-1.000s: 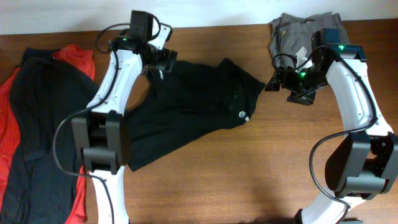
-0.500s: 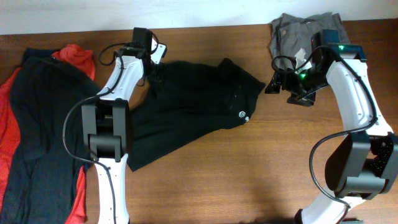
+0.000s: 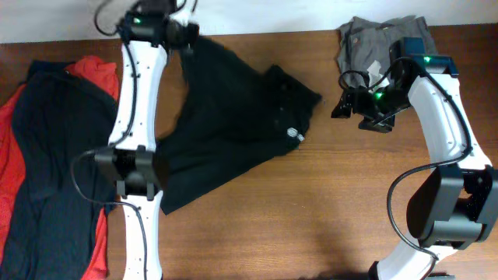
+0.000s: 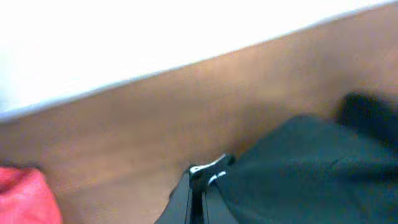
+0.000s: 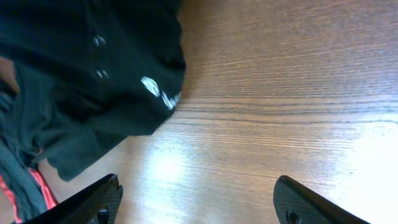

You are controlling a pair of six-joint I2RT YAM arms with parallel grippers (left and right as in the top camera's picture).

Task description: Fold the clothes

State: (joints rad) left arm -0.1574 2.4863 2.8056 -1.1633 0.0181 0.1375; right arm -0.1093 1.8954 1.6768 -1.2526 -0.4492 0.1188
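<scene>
The black collared shirt [image 3: 233, 109] lies spread across the table's middle, its small white logo [image 3: 293, 134] near its right edge. My left gripper [image 3: 185, 35] is at the far table edge, shut on the shirt's upper edge, where a white label [image 4: 208, 167] shows by the pinched jaws [image 4: 200, 180]. My right gripper [image 3: 340, 105] hovers open over bare wood just right of the shirt. In the right wrist view its fingers [image 5: 99, 199] stand wide apart, with the shirt [image 5: 81, 62] ahead of them. A dark long-sleeved top [image 3: 47, 155] lies on a red garment [image 3: 93, 74] at the left.
A grey garment [image 3: 377, 39] lies folded at the back right behind the right arm. The table's far edge meets a white wall [image 4: 124, 37] close to the left gripper. Bare wood [image 3: 311, 218] runs along the front.
My left gripper closed on the shirt's upper edge and pulled it toward the far edge. The shirt's collar and logo slid back and left. The right arm barely moved.
</scene>
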